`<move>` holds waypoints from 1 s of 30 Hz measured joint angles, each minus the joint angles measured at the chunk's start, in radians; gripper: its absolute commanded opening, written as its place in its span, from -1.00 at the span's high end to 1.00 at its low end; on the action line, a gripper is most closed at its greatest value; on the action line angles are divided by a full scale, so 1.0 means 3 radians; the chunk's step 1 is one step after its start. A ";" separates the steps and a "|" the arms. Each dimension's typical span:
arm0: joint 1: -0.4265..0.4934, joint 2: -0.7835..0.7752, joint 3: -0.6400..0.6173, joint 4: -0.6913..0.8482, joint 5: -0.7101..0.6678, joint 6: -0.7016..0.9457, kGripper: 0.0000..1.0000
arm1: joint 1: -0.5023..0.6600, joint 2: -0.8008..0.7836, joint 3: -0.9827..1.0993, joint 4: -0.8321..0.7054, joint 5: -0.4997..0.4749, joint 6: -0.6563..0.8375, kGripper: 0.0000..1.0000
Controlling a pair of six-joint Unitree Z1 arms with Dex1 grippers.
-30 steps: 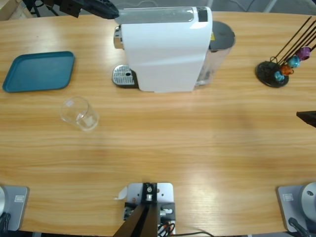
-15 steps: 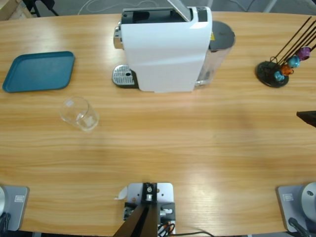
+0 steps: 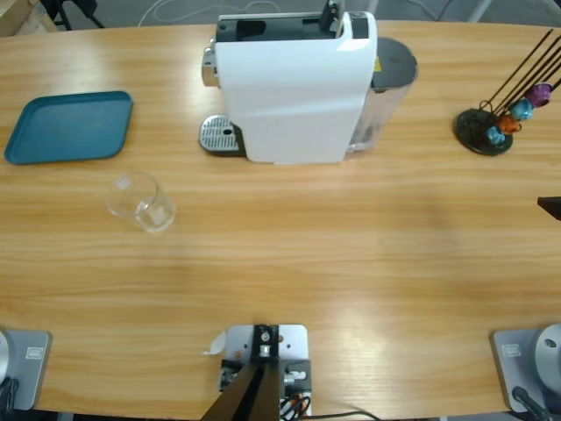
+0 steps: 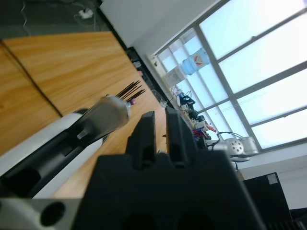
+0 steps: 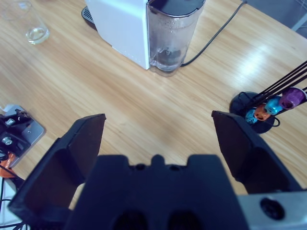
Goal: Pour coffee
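Left jaws nearly closed, empty, above machine (image 3: 294, 83); right jaws wide, empty; best to set glass (image 3: 140, 203) squarely on drip tray (image 3: 219, 136) beforehand.

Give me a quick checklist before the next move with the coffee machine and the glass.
1. Glass under the spout: not ok, it stands apart from the drip tray.
2. Machine lever raised: ok.
3. Capsule loaded in the machine: cannot tell.
4. Capsules on their rack: ok.
5. Right gripper open and empty: ok.
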 measured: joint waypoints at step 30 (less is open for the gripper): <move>-0.0840 -0.2321 0.3173 0.1123 0.2886 0.3273 -1.00 | -0.1128 0.1123 0.0681 -0.1483 -0.1025 0.0784 -0.67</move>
